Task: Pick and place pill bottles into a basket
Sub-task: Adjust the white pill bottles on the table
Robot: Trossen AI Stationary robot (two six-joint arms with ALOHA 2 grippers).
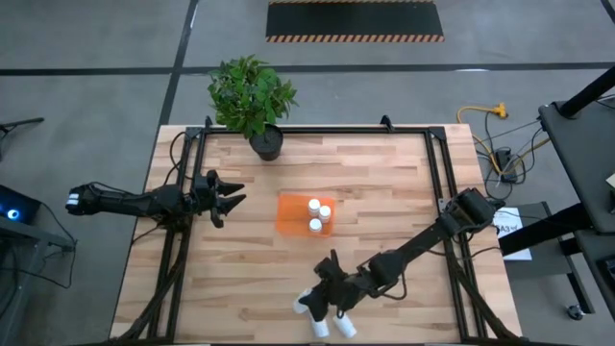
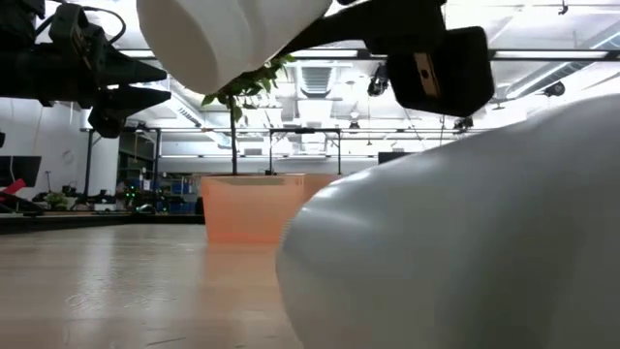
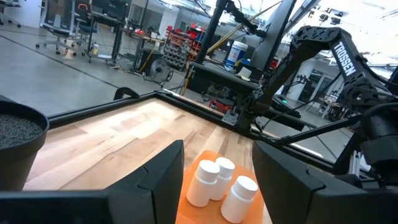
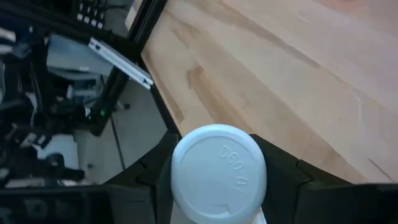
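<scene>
High view: three pill bottles in orange basket; right gripper clamped on fourth bottle, two beside it; left gripper parted, empty.

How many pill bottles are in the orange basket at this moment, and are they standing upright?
Three pill bottles stand upright in the basket: the high view shows three round caps, and the left wrist view shows them caps up.
</scene>
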